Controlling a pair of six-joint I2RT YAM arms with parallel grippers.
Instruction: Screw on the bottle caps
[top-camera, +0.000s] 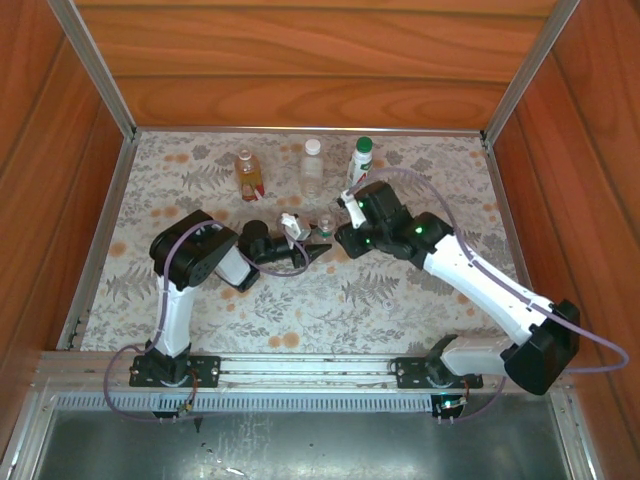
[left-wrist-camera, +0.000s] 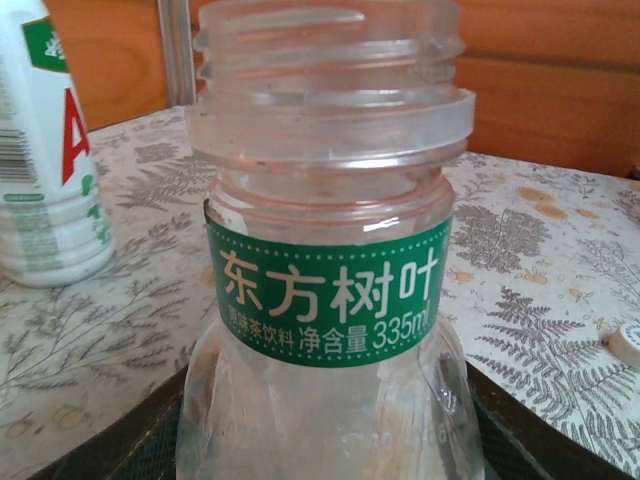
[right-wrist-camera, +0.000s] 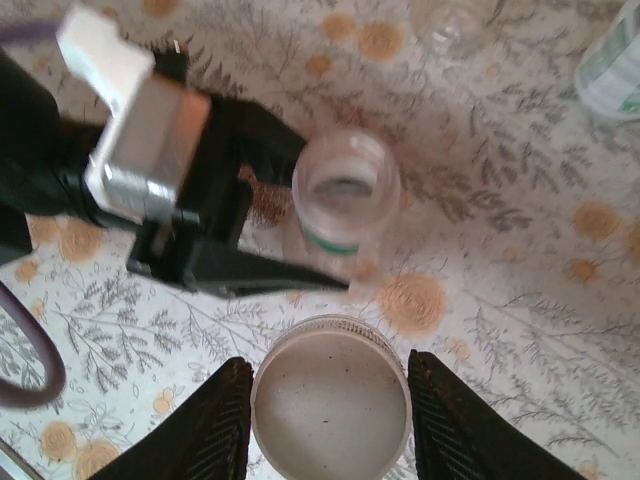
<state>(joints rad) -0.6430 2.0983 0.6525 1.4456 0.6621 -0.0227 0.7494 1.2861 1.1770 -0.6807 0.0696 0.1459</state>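
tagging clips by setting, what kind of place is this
Probably a robot test booth, not a home: wooden walls and metal posts box in a fern-print tabletop, and a left arm and a right arm are bolted to a rail at its near edge.

Two black-and-white arms trailing purple cables (right-wrist-camera: 52, 372).
The left arm (top-camera: 178, 300) and right arm (top-camera: 480, 280) have white links, black joints, black jaws; green lights (top-camera: 415, 232) sit behind the right jaws.

Fern-print tablecloth (top-camera: 385, 300) — wooden walls (top-camera: 300, 60)
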